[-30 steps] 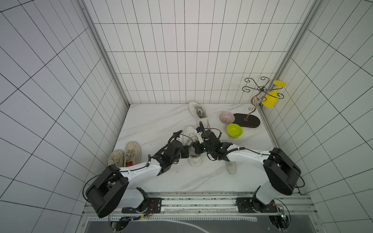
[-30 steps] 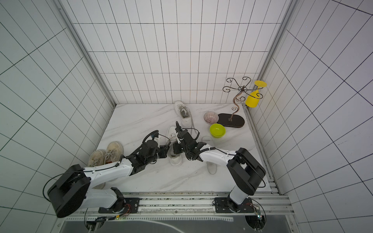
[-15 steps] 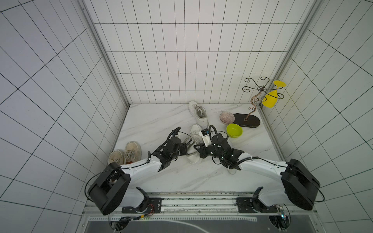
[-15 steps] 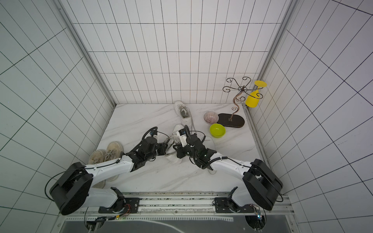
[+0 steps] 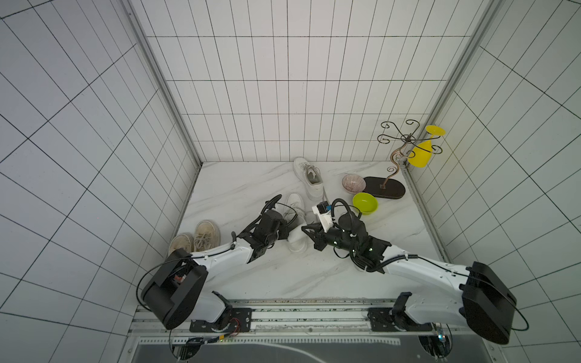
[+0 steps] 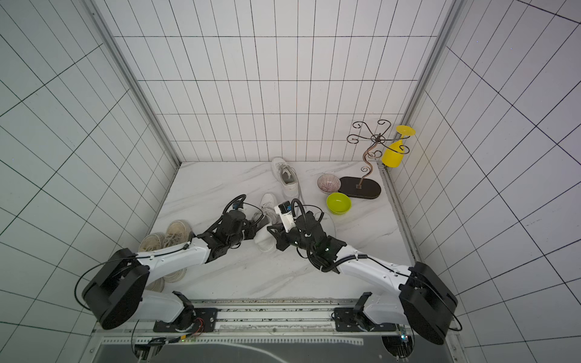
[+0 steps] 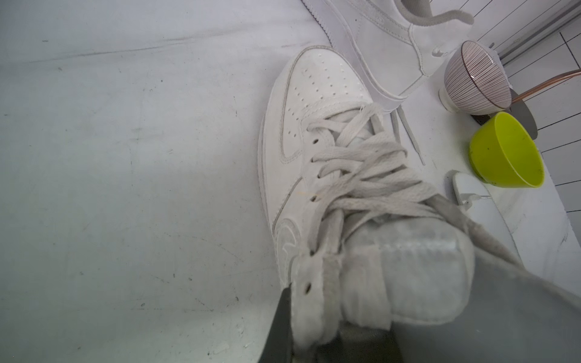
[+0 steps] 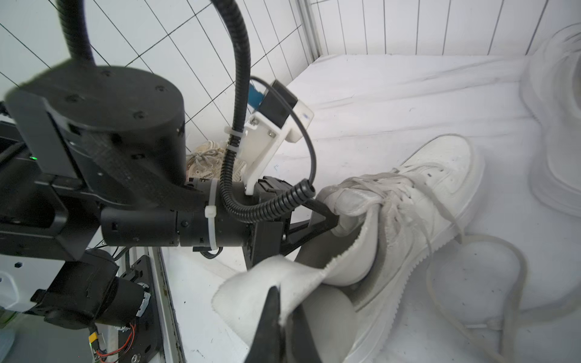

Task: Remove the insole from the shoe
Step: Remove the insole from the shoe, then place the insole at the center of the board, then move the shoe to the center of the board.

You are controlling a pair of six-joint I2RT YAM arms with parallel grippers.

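In both top views, the white shoe (image 5: 295,202) is being held on the tabletop (image 5: 235,188) between the left gripper (image 5: 287,232) and right gripper (image 5: 306,232). In the left wrist view, its collar is being pinched by the left jaws. In the right wrist view, the insole (image 8: 251,283) is being clamped by the right jaws, partly out of the shoe.

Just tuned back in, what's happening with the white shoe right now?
The left gripper is clamped on the collar of the white shoe, steadying it on the table. The right gripper pinches the heel end of the insole, bent up out of the opening; the rest sits inside. Removal is not yet done.
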